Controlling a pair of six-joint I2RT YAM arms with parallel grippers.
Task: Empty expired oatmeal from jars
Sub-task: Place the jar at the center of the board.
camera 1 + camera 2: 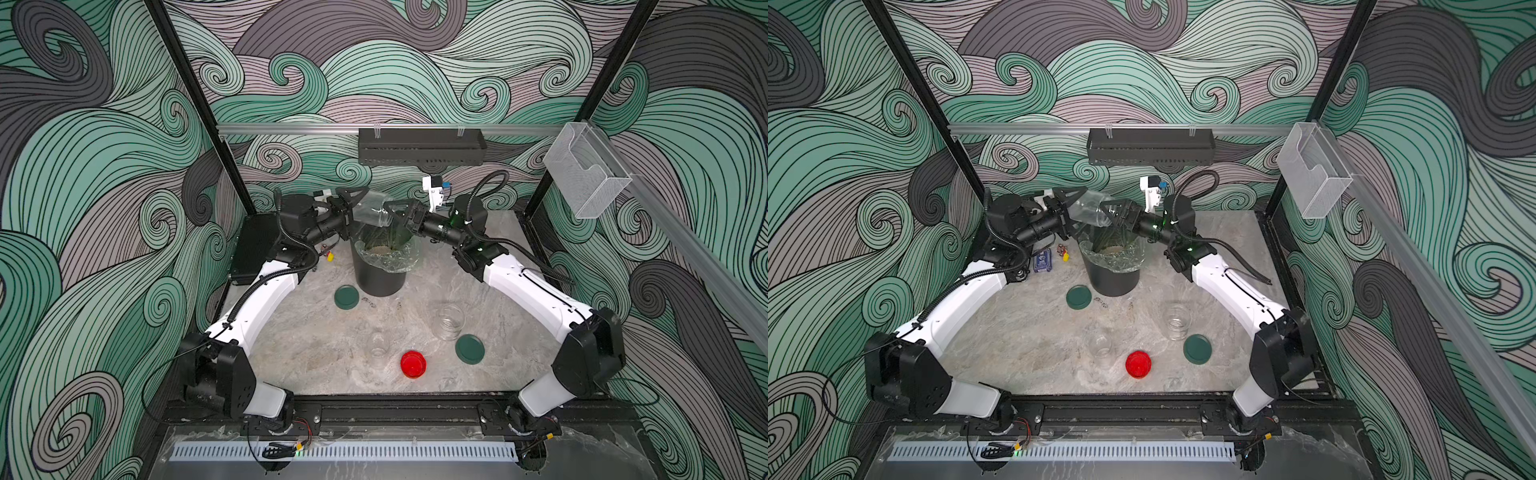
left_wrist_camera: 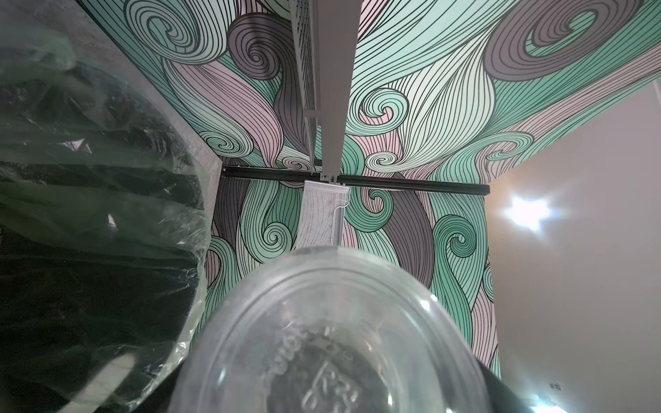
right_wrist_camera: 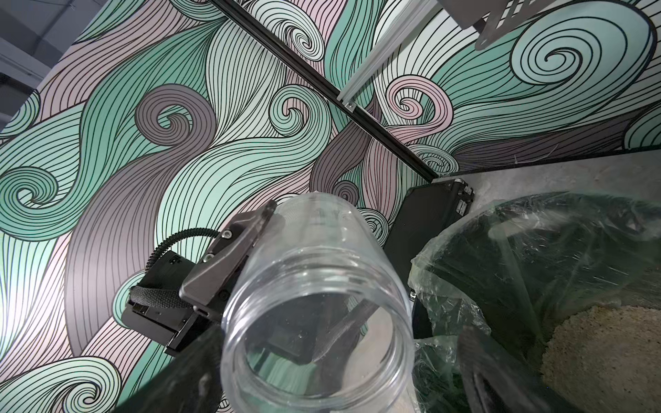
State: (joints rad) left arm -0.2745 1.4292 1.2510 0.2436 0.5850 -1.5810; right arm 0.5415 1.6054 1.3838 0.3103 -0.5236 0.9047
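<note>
My left gripper [image 1: 354, 212] is shut on the base end of a clear, empty jar [image 1: 372, 210] [image 3: 314, 286]. The jar is tilted with its mouth down toward the black bin [image 1: 380, 280]. Oatmeal [image 1: 380, 249] [image 3: 608, 350] lies in the bin's clear liner. My right gripper [image 1: 397, 216] stands open at the jar's mouth, a finger [image 3: 479, 357] on each side and a gap at one side. In the left wrist view the jar's bottom [image 2: 332, 339] fills the foreground. Two more empty, lidless jars stand at the front, one wide [image 1: 449, 322] and one small [image 1: 378, 343].
Two dark green lids [image 1: 346, 296] [image 1: 470, 349] and a red lid [image 1: 412, 364] lie on the marble table. A few spilled flakes [image 1: 370, 302] sit before the bin. A black case [image 1: 253, 249] and small items [image 1: 330, 256] are at the back left.
</note>
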